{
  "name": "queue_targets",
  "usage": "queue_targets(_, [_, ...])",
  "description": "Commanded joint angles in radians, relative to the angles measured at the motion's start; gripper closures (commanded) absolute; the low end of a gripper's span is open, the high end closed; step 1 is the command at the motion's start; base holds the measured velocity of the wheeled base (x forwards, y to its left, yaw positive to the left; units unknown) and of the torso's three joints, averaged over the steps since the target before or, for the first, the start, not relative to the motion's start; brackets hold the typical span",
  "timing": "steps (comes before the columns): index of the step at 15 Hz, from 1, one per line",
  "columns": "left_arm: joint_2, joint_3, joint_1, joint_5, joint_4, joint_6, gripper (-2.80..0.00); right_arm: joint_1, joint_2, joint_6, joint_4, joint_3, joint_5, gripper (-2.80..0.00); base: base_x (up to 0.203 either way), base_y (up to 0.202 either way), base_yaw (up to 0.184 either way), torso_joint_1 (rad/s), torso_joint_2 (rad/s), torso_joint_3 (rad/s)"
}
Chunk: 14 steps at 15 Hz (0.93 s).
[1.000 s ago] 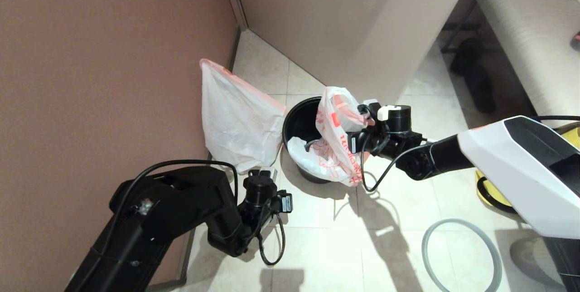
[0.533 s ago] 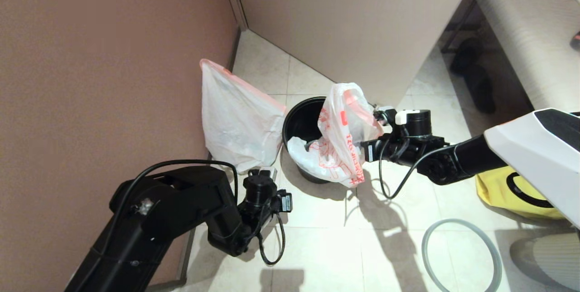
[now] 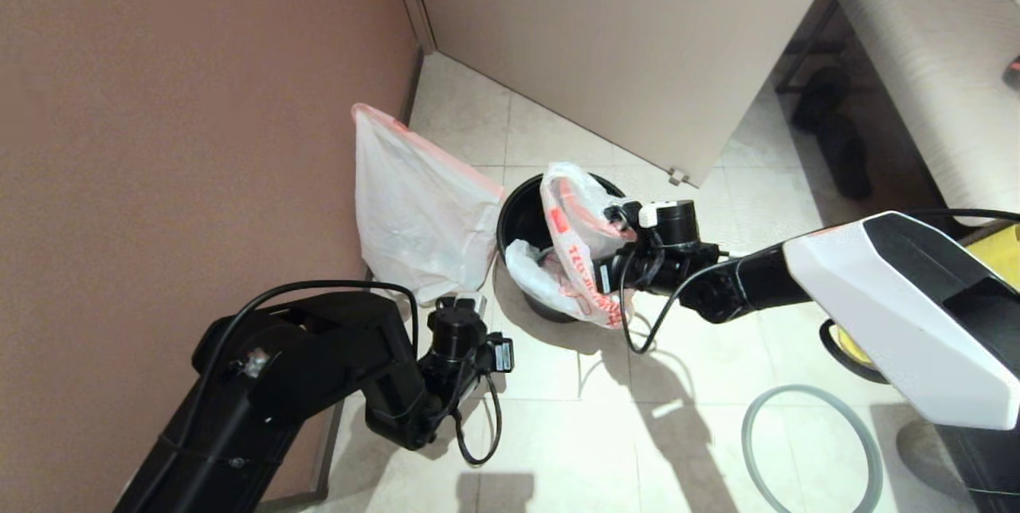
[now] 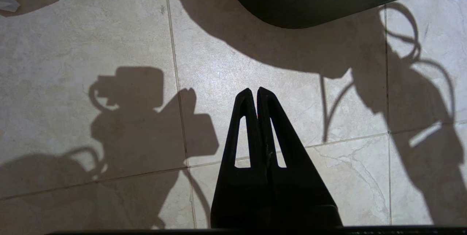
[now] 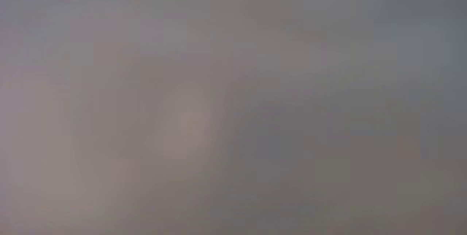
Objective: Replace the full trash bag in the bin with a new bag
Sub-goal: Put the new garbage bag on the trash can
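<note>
At the bin (image 3: pixel 526 202) | right pincer (image 3: pixel 599 236) apparently clamped on new bag (image 3: pixel 575 246)

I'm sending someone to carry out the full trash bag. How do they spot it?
Find the brown wall on the left. The full trash bag stands at its foot, beside the bin. Unlike the new bag draped over the bin, it is bulging, with only faint print.
</note>
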Motion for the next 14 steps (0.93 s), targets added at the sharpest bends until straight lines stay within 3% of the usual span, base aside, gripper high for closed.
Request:
queue_targets(1, [0.0, 0.0, 0.001, 0.002, -0.006, -0.001, 0.0, 0.01, 0.04, -0.015, 0.035, -0.067, 0.0, 0.0, 0.0, 0.0, 0.0, 0.0, 0.0, 0.0])
queue_targets(5, [-0.003, -0.004, 0.003, 0.002, -0.007, -0.002, 0.0, 0.039, 0.086, -0.055, 0.183, -0.273, -0.033, 0.0, 0.0, 0.0, 0.0, 0.0, 0.0, 0.0])
queue_targets(9, [-0.006, -0.006, 0.007, 0.007, -0.007, -0.003, 0.0, 0.045, 0.076, -0.085, 0.083, -0.27, -0.118, 0.0, 0.0, 0.0, 0.0, 0.0, 0.0, 0.0])
queue_targets(14, [-0.006, -0.008, 0.006, 0.008, -0.007, -0.003, 0.0, 0.048, 0.054, 0.012, 0.068, -0.27, -0.152, 0.0, 0.0, 0.0, 0.0, 0.0, 0.0, 0.0])
